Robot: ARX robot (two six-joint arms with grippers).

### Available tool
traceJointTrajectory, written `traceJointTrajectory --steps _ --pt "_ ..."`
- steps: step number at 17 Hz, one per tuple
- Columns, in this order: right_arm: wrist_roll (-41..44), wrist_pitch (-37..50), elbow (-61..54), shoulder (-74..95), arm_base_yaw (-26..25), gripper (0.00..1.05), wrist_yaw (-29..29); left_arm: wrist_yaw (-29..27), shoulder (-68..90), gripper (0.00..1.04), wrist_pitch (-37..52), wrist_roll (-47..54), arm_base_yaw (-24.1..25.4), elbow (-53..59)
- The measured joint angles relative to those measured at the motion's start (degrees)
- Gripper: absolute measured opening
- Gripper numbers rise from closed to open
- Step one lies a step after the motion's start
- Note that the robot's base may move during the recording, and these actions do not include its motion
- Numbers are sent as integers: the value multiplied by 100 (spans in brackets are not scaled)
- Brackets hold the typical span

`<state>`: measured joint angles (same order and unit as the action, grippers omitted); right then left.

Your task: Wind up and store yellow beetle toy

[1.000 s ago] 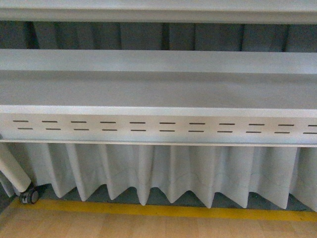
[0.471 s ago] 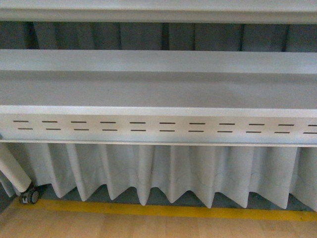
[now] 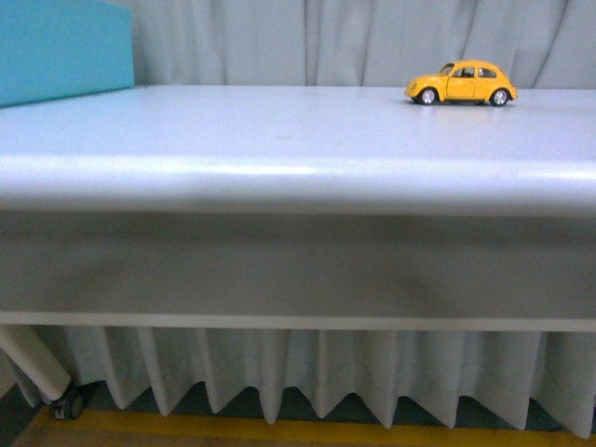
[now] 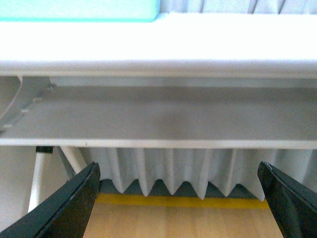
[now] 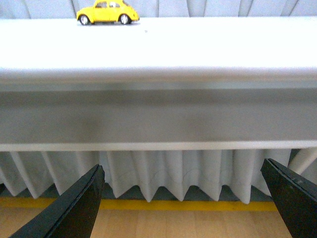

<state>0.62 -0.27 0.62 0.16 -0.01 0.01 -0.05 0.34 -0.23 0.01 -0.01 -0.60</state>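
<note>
front view has risen to the table (image 3: 279, 140) top: yellow beetle toy (image 3: 461, 83) now shows at its far right, untouched. your left gripper (image 4: 178, 166) and right gripper (image 5: 182, 164) both gape wide, empty; go reach.

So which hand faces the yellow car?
The right hand: its wrist view shows the yellow beetle toy; the left hand sees the teal box instead.
</note>
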Motion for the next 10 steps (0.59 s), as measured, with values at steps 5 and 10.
traceJointTrajectory --steps 5,10 --pt "0 0 0 -2 0 98 0 -2 0 98 2 -2 0 0" --pt "-2 -2 0 0 0 98 2 4 0 98 2 2 0 0"
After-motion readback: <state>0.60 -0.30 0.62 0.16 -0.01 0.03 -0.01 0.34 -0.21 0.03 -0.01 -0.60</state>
